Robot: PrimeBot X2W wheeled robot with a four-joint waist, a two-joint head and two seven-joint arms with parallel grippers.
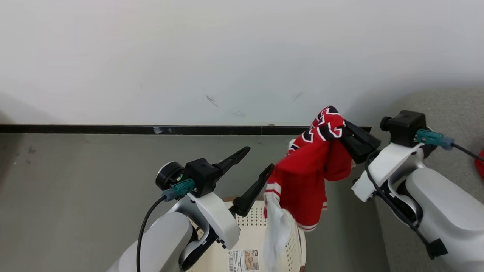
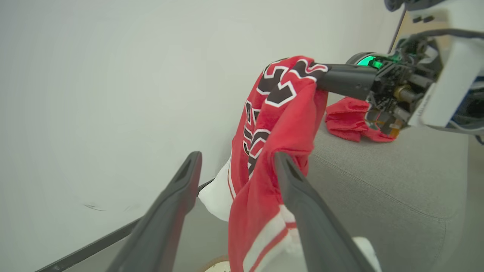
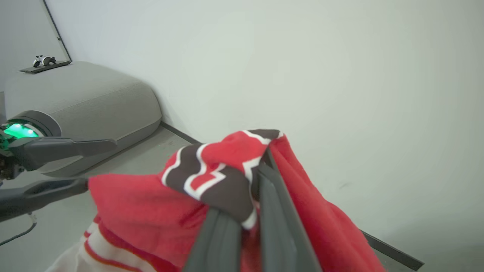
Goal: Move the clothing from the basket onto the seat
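**Operator:** What has my right arm got?

**Spotter:** Your right gripper [image 1: 342,130] is clenched on the soft red fabric garment [image 1: 306,177] with the white striped panels. Both long dark fingers pinch its black-and-white zigzag trim [image 3: 211,181]. The rest of the cloth hangs down below the fingertips.

**Operator:** And the left?

**Spotter:** Your left gripper [image 1: 258,158] is released, with its fingers spread wide and nothing between them held. The hanging edge of the garment sits right at the tip of the finger [image 2: 298,196] nearer your right arm. You cannot tell from these views whether cloth and finger actually touch. The other finger [image 2: 177,200] stands clear of the fabric.

**Operator:** Where's the basket?

**Spotter:** The oval cream-white perforated plastic basket [image 1: 253,221] lies below your left gripper, close under its wrist. The white lower end of the garment dangles over the basket's opening, on the side toward your right gripper.

**Operator:** And the seat?

**Spotter:** The large light-grey fabric sofa [image 2: 397,181] spreads beneath and beyond your right gripper. A second crumpled red fabric garment [image 2: 348,121] lies on its cushion, just past that gripper's wrist.
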